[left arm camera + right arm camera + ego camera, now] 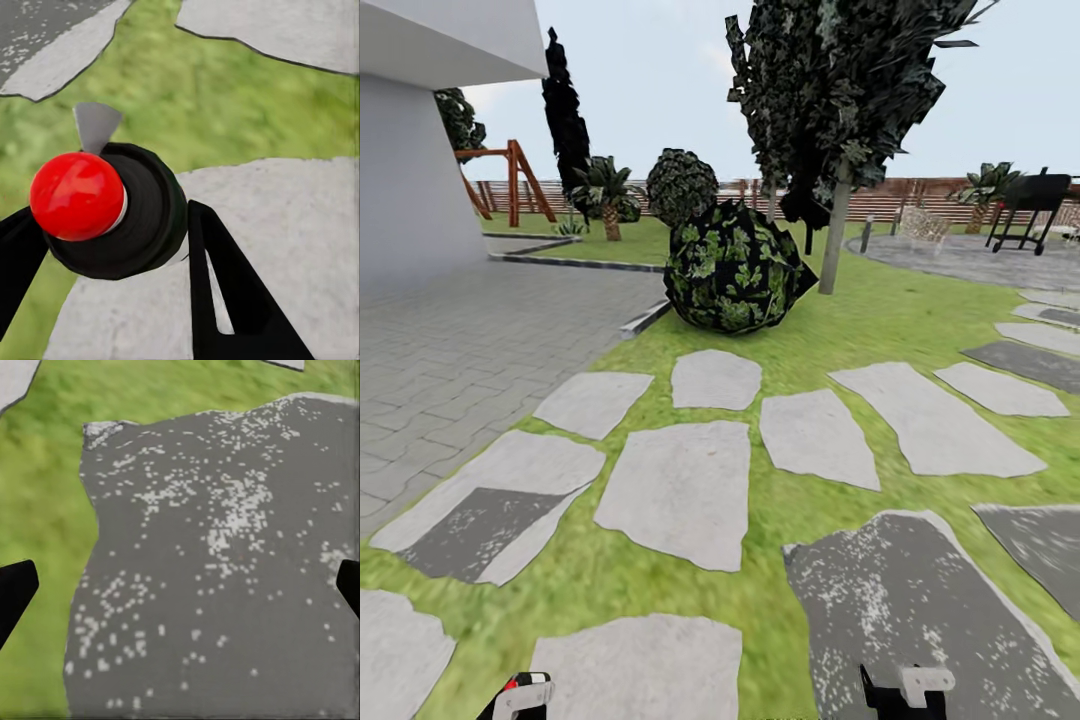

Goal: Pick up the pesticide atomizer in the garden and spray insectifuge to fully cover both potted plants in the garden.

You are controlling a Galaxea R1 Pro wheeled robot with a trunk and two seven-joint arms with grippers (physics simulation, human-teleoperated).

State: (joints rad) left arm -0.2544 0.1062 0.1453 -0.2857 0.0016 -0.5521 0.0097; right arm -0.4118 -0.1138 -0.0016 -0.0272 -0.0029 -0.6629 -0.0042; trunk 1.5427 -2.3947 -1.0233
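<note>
Stepping stones (pixel 678 492) crossed the lawn (pixel 860 330); a dark round bush (pixel 732 266) stood beside the path ahead.
The left gripper (pixel 112 247) clasped a red-capped, black-collared object (pixel 101 206); the right gripper (pixel 180 585) gaped empty.

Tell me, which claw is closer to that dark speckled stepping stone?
Right. The right claw hangs over the dark speckled stone; the left claw, holding the atomizer, hangs over a pale stone beside it.

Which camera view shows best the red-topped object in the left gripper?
The left wrist view: the red-topped object sits close and large between the left gripper's fingers. The head view catches a small red bit at its bottom edge. The right wrist view faces a dark speckled stone.
</note>
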